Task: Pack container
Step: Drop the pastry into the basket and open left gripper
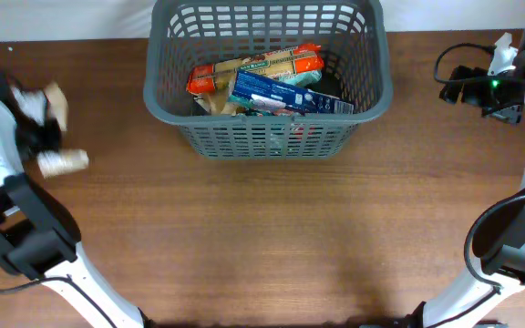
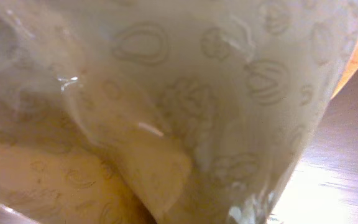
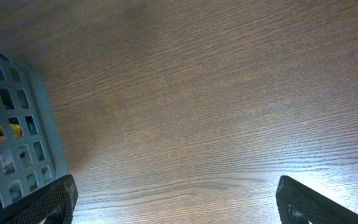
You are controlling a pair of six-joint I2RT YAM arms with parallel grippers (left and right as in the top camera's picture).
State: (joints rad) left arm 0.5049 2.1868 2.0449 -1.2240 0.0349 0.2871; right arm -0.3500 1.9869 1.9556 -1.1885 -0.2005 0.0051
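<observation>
Container (image 1: 272, 138), a dark grey basket with lattice sides, is set on the wooden table (image 1: 272, 237), well to the right of the left gripper (image 1: 42, 135) and well apart from the right gripper (image 3: 179, 210) on its other side. An orange-ended packet (image 1: 253, 68) and a blue packet (image 1: 290, 96) are seen lying inside it. A pale, clear-wrapped packet (image 2: 166, 112) with a printed pattern is grasped by the left gripper, its ends showing on either side of the blurred fingers from overhead; the left wrist view is filled by it, so the fingers are hidden there. The right gripper is held released over bare table, its fingers (image 3: 48, 202) spread wide, with a corner of the container beside them.
</observation>
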